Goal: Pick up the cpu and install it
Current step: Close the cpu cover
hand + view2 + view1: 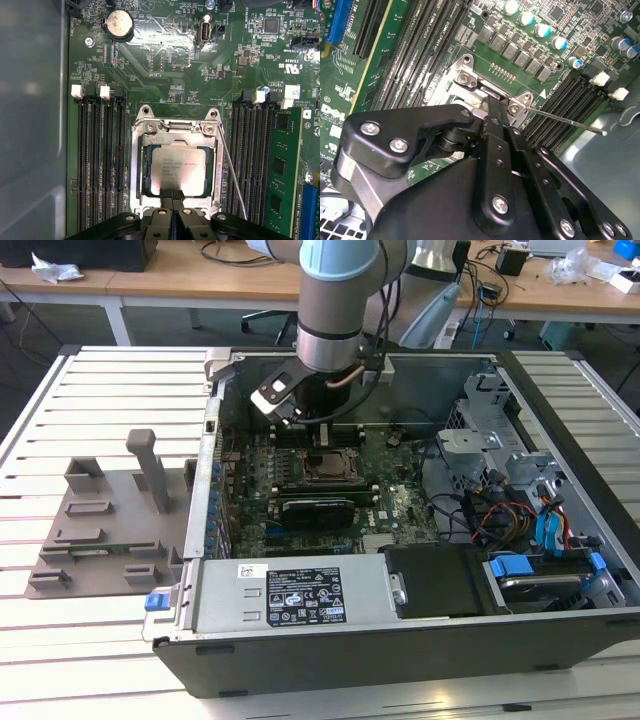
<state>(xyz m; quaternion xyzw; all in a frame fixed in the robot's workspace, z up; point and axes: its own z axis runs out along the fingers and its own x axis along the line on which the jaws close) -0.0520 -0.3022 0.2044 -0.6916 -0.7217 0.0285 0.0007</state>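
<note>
The gripper point(172, 196) hangs low inside an open computer case point(300, 660) that lies flat on a slatted table point(60, 680). It is at the end of a single arm reaching straight down over the green motherboard point(165, 70). In the first wrist view its two black fingertips point(168, 195) are pressed together with no gap that I can make out, and nothing is held between them.

The cpu point(178, 171), a flat silvery square, is already lying level in the socket point(137, 165) near the middle of the board, with the bright metal frame around all four sides. Rows of black memory slots point(100, 160) run along both sides of the socket.

The picking up and placing look done. The thin wire lever point(231, 165) beside the socket stands out at an angle instead of being tucked flat, so I judge the chip is seated but not yet locked down. I cannot tell whether the frame is pressing on the chip.

The joined fingertips sit right over the cpu's edge, at the middle of the side nearest the gripper's body. They are either touching it or just above it, and the rest of the plate is uncovered. On the exterior view's left, a grey plastic tray point(100, 530) with upright posts rests on the table outside the case, well apart from the gripper.
</note>
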